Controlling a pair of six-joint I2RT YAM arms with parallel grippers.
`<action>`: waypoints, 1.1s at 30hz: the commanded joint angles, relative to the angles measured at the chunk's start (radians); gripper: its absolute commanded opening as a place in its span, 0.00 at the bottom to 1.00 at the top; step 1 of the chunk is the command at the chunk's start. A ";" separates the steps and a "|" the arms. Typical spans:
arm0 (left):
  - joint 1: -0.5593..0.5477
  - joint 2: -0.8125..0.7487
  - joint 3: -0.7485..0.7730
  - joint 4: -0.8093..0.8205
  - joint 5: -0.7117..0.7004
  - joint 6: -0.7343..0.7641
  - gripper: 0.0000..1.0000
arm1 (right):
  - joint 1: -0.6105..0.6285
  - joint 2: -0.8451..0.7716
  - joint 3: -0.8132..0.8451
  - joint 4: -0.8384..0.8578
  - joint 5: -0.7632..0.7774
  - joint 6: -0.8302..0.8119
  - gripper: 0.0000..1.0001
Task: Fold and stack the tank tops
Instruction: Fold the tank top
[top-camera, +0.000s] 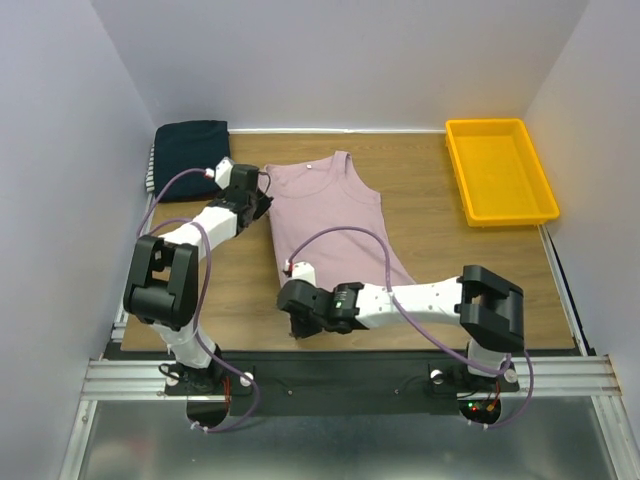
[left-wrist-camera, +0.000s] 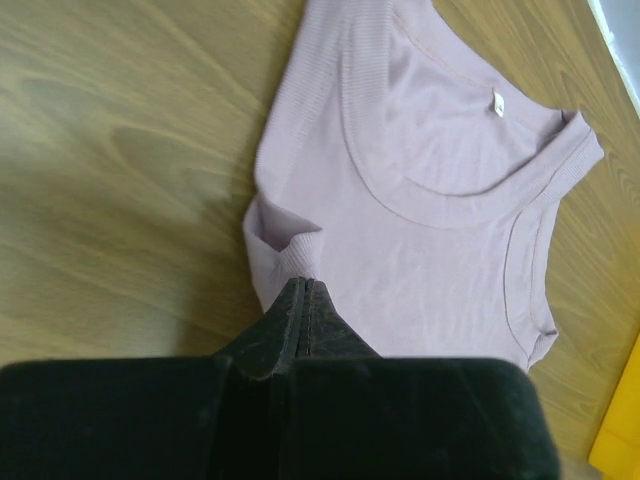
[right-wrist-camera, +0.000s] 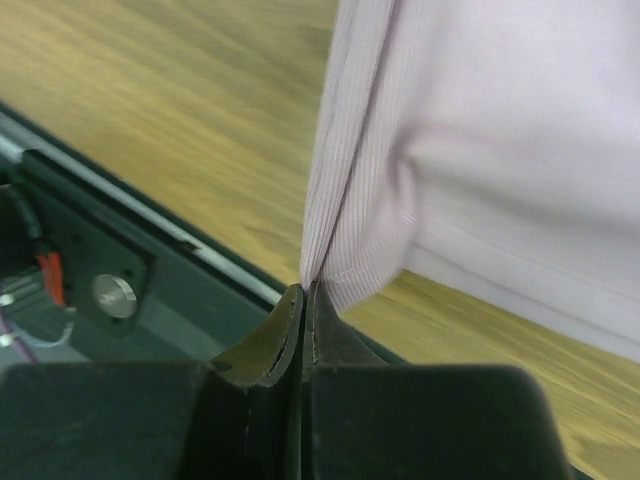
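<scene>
A pale dusty-pink tank top (top-camera: 330, 215) lies spread on the wooden table, neckline toward the back. My left gripper (top-camera: 262, 203) is shut on its left armhole edge; in the left wrist view the jaws (left-wrist-camera: 303, 285) pinch the ribbed armhole edge of the pink top (left-wrist-camera: 420, 240). My right gripper (top-camera: 297, 318) is shut on the top's bottom-left hem corner near the table's front edge; in the right wrist view the jaws (right-wrist-camera: 305, 290) hold the pink hem (right-wrist-camera: 380, 220) lifted off the table. A folded stack with a dark navy top (top-camera: 190, 145) uppermost sits at the back left, a striped edge showing.
A yellow plastic tray (top-camera: 470, 185) stands at the back right. White walls enclose the table on three sides. A black rail (right-wrist-camera: 110, 260) runs along the front edge just below my right gripper.
</scene>
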 joint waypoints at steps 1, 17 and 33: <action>-0.043 0.059 0.099 0.011 -0.027 0.015 0.00 | -0.021 -0.101 -0.079 0.012 0.035 0.030 0.00; -0.140 0.265 0.305 -0.041 -0.058 0.037 0.00 | -0.104 -0.282 -0.320 0.037 0.075 0.094 0.00; -0.192 0.351 0.391 -0.083 -0.082 0.063 0.00 | -0.139 -0.334 -0.424 0.060 0.078 0.125 0.00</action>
